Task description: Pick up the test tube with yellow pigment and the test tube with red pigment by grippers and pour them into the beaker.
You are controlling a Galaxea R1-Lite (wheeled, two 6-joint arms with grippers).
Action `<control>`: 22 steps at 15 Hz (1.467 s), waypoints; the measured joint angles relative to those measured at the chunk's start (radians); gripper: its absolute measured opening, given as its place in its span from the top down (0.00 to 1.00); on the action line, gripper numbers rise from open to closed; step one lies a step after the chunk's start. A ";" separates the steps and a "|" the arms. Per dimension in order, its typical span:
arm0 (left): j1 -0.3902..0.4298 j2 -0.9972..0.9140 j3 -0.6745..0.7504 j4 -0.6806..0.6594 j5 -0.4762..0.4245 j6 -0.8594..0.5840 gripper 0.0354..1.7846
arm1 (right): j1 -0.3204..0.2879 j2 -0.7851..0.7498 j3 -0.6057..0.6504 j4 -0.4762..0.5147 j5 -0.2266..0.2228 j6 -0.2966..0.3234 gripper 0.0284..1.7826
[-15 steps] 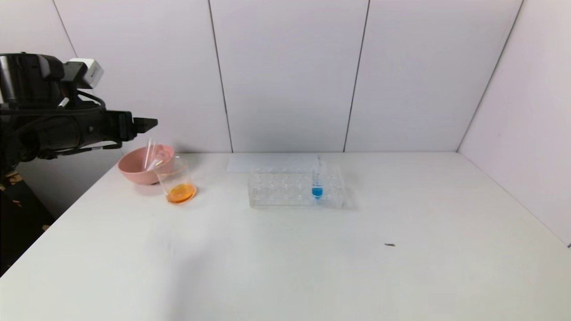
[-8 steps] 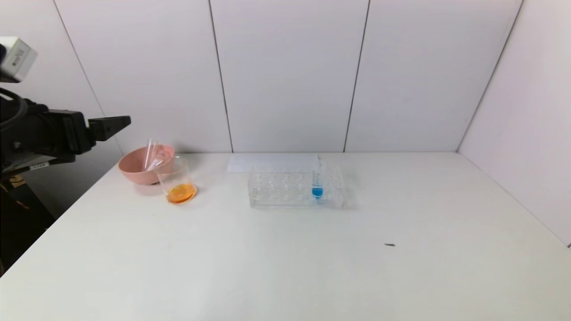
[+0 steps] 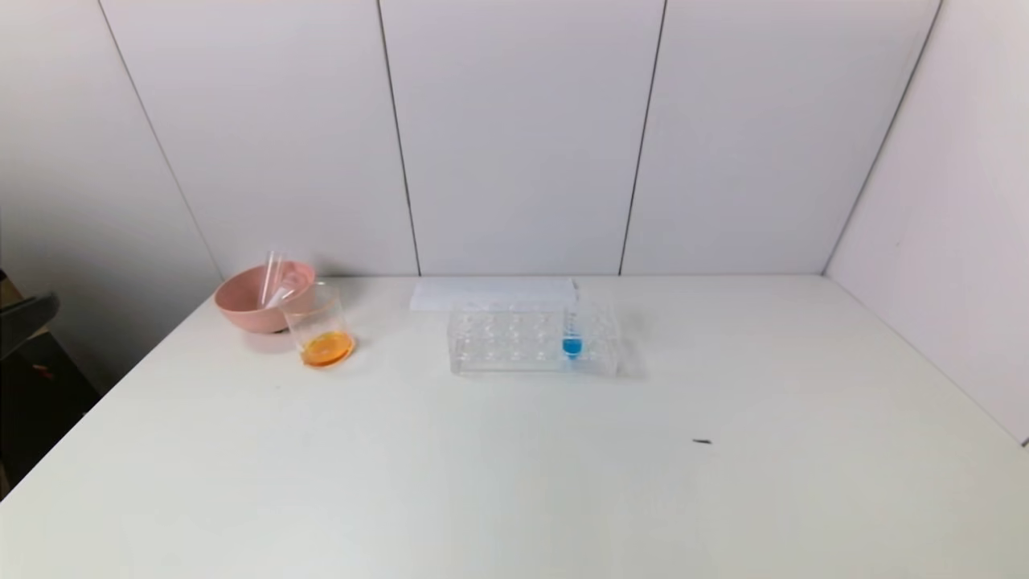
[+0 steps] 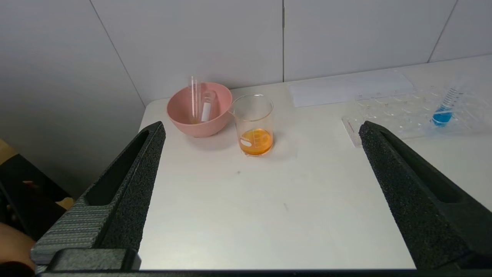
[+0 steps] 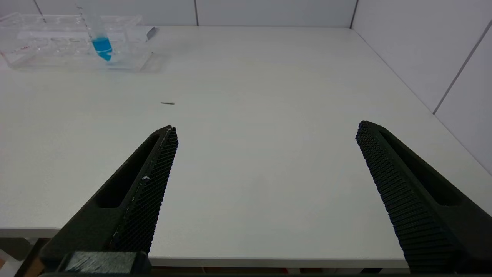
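Orange liquid in clear beaker (image 3: 321, 330); left tool (image 4: 261, 129), right tool (image 5: 265, 129) spread, empty.

Table (image 3: 514, 482) white, plain. Walls (image 3: 514, 137) pale grey-white panels, thin dark seams. Bowl (image 3: 245, 310) pink. Beaker (image 3: 319, 322) clear, orange liquid at bottom. Rack (image 3: 514, 342) clear, colourless. Tube in rack (image 3: 571, 334) clear, blue liquid at tip, fine graduation marks. Left claw (image 4: 261, 134) black, rough grainy pads. Right claw (image 5: 265, 132) black, fine mesh-like texture.
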 joint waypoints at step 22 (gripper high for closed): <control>0.023 -0.762 0.431 0.011 -0.091 0.027 0.01 | 0.000 0.000 0.000 0.000 0.000 0.000 0.05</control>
